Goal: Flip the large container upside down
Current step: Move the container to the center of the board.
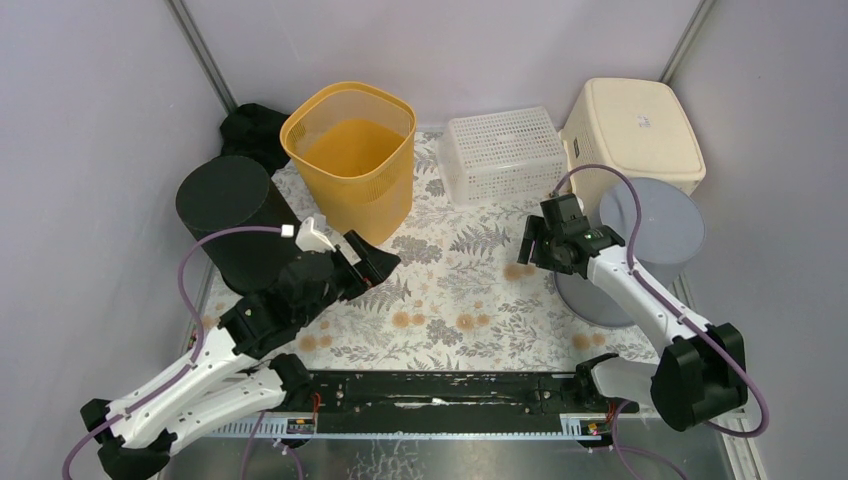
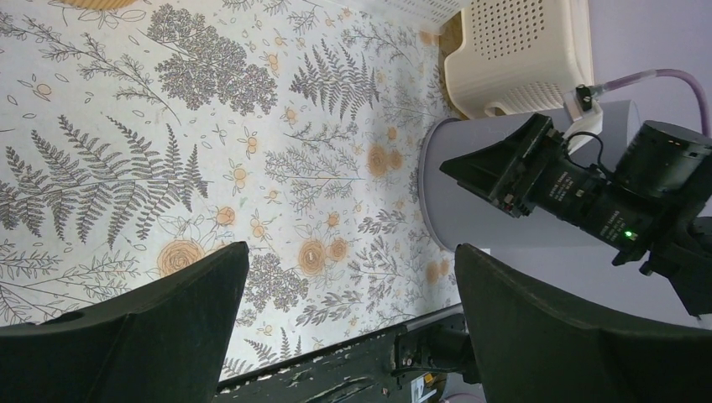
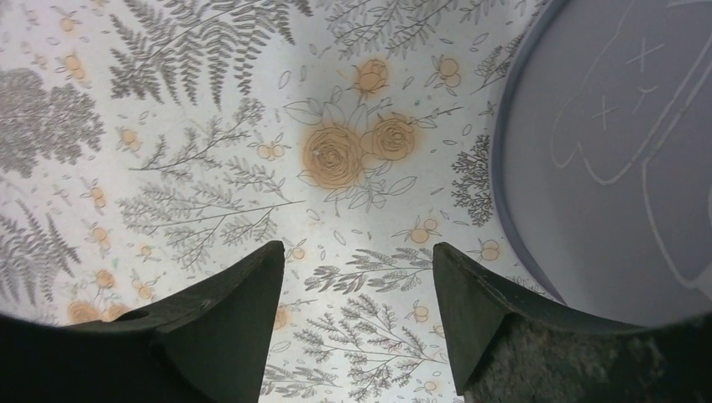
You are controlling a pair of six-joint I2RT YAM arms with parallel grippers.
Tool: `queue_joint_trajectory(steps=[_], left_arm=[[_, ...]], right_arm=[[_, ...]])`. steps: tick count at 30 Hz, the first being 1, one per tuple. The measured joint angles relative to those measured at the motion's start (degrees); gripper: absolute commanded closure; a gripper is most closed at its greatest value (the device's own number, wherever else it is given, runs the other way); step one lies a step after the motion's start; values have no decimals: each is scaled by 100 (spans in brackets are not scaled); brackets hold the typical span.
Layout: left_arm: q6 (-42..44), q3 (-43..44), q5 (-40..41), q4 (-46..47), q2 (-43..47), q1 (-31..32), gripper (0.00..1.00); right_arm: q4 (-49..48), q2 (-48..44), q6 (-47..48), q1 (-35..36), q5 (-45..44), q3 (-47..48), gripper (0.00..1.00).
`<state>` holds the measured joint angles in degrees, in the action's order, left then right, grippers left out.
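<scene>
Hovering amid five containers (image 1: 655,215): left hand (image 1: 372,258) and right hand (image 1: 528,246), both spread wide, empty.

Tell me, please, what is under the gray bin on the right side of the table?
The gray bin stands mouth down on the flowered cloth, which shows beside its rim. Anything beneath the bin is hidden by its closed walls and base.

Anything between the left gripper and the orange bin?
Nothing visible. The open left gripper sits just in front of the near wall of the orange bin, with only cloth between them. Black cylinder and white basket flank the bin, off that line. The gripper points sideways, not at the bin.
</scene>
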<state>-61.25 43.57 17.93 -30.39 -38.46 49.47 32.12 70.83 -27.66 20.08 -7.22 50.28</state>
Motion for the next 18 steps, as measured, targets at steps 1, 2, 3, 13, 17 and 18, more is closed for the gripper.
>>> queue_joint_trajectory(steps=[1,2,3,13,17,18], left_arm=[[0,0,-2,4,-17,0,0],[0,0,-9,13,-44,0,0],[2,0,-17,26,-79,0,0],[52,0,-166,160,-426,0,0],[57,0,-208,234,-452,0,0],[57,0,-210,249,-455,0,0]], right_arm=[[0,-42,9,0,46,9,27],[-2,-103,22,0,101,11,27],[2,-166,28,0,138,11,27],[46,-560,44,0,389,57,24],[33,-597,39,0,509,101,24],[35,-597,42,0,535,101,24]])
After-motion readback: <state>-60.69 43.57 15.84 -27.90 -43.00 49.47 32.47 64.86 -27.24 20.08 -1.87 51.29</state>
